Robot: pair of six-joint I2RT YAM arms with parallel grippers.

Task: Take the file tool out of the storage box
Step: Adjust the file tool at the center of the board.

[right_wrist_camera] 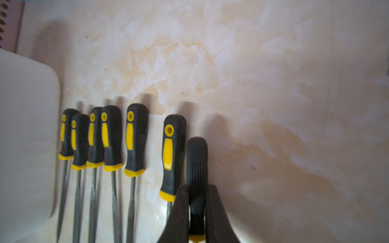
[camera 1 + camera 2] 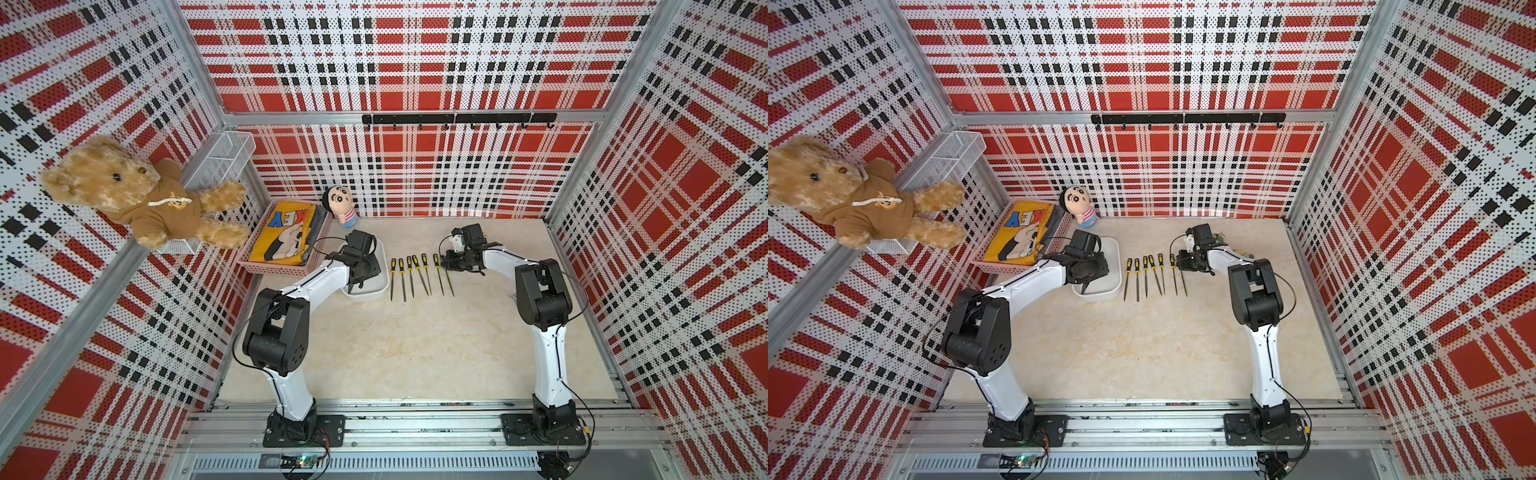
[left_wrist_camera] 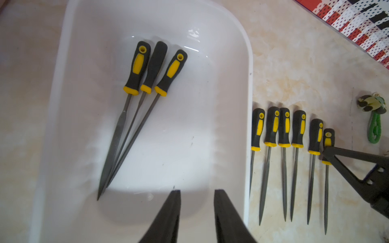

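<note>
From above, left tool (image 2: 356, 286) masks storage box (image 2: 368, 296).

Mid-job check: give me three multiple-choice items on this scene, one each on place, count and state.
1. The left gripper hangs over: A the pink basket; B the doll; C the white box.
2. Files inside the box: A one; B three; C six.
3. The right gripper is: A shut on a file by its handle; B open over bare table; C gripping the box rim.
Answers: 1 C, its open, empty jaws show above the box floor. 2 B, three files lie side by side in it. 3 A, its fingers pinch the black handle of the end file.
</note>
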